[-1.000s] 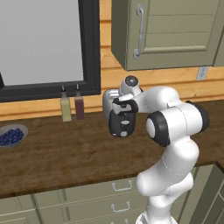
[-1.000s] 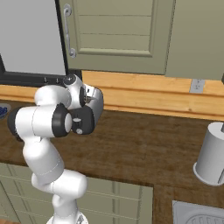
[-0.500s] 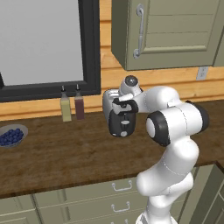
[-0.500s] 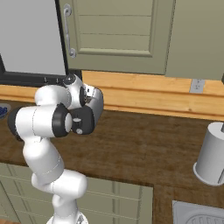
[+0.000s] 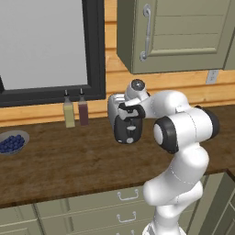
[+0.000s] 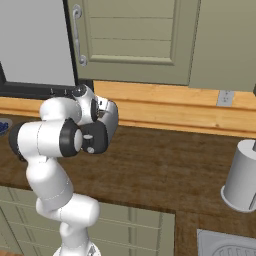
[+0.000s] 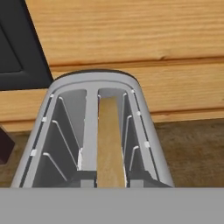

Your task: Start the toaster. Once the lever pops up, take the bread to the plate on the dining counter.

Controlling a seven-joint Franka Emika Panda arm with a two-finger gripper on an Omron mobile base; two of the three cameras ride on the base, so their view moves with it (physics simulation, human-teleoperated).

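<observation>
The toaster [image 5: 120,120] sat on the dark wood counter [image 5: 69,156], back against the wooden wall [image 7: 131,39], its black end panel facing out toward the cabinets. The white arm [image 5: 183,133] curled in from the right and the gripper [image 5: 130,111] hung right over the toaster's top, so close that the hand hid most of the slots in the left base view. From the right base view, the toaster [image 6: 107,120] peeked out just behind the arm's dark wrist joint. Down the hand view, the toaster [image 7: 94,131] showed two open slots, and there was the bread [image 7: 109,144], standing on edge in the right-hand slot, its tan top edge level with the rim. The fingertips showed at the bottom of the hand view, one on each side of the bread. Off to the left, two bottles [image 5: 75,109] stood by the black window frame [image 5: 94,50], and a bowl of blueberries [image 5: 11,142] rested near the counter's left end. A paper towel roll stood far right.
</observation>
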